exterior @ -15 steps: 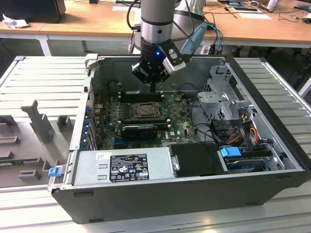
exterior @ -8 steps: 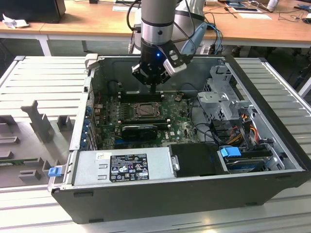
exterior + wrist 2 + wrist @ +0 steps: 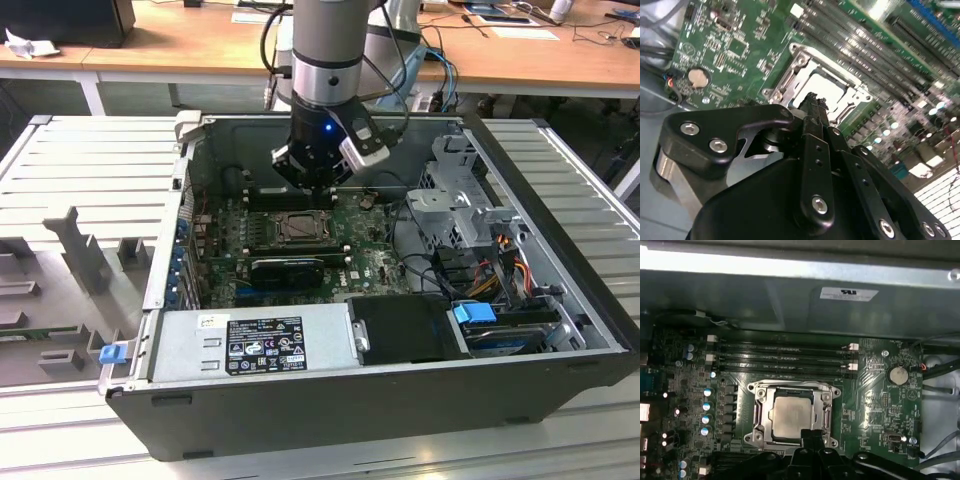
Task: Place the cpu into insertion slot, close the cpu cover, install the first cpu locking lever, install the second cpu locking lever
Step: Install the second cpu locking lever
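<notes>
1. Fingers (image 3: 812, 107) pressed together, no gap visible in the second wrist view; nothing held between them.
2. Gripper (image 3: 812, 436) tip right at the edge of the cpu cover (image 3: 826, 397) in the first wrist view; clearly above it, not touching.
3. In the exterior view, gripper (image 3: 315, 183) hanging straight over the socket area, just above the board.
4. cpu (image 3: 791, 416) already seated in the insertion slot (image 3: 758, 415), dull silver top facing up, lying flat.
5. Cover down over the chip, framing it, metal top showing through the square cut-out; same in the second wrist view: cpu (image 3: 832, 87) inside cpu cover (image 3: 790, 75).
6. Locking levers: state unclear from these views.
7. Four long black memory slots (image 3: 785, 357) just beside the socket, empty, white latches at the ends.
8. Coin cell battery (image 3: 898, 375) on the motherboard (image 3: 875, 405), well apart from the socket.
9. Whole board inside an open computer case (image 3: 560, 290); power supply (image 3: 260, 345) along the near wall in the exterior view, drive cage toward the exterior view's right.
</notes>
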Action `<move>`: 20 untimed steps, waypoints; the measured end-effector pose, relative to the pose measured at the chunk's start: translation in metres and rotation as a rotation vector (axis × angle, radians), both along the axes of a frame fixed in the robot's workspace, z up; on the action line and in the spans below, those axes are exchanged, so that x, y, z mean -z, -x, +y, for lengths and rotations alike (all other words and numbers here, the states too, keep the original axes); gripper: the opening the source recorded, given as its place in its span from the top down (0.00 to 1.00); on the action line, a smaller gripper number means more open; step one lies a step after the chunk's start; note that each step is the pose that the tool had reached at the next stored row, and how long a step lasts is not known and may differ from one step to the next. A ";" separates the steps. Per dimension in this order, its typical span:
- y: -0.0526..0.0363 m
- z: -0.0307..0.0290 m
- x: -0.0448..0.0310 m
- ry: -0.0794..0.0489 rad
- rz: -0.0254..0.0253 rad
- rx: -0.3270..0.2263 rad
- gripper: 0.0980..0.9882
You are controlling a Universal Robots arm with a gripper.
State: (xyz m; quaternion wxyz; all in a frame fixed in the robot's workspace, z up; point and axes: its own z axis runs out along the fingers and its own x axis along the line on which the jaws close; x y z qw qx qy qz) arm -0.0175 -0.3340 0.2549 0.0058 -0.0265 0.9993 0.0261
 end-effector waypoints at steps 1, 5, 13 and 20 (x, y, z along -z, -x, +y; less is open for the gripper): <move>-0.0001 -0.0035 0.0019 -0.001 0.0062 0.000 0.99; -0.0001 -0.0104 0.0071 -0.002 0.0192 0.000 0.99; -0.0002 -0.0316 0.0161 -0.048 0.0192 0.000 0.99; 0.0123 -0.0411 0.0188 -0.053 0.0191 -0.001 0.99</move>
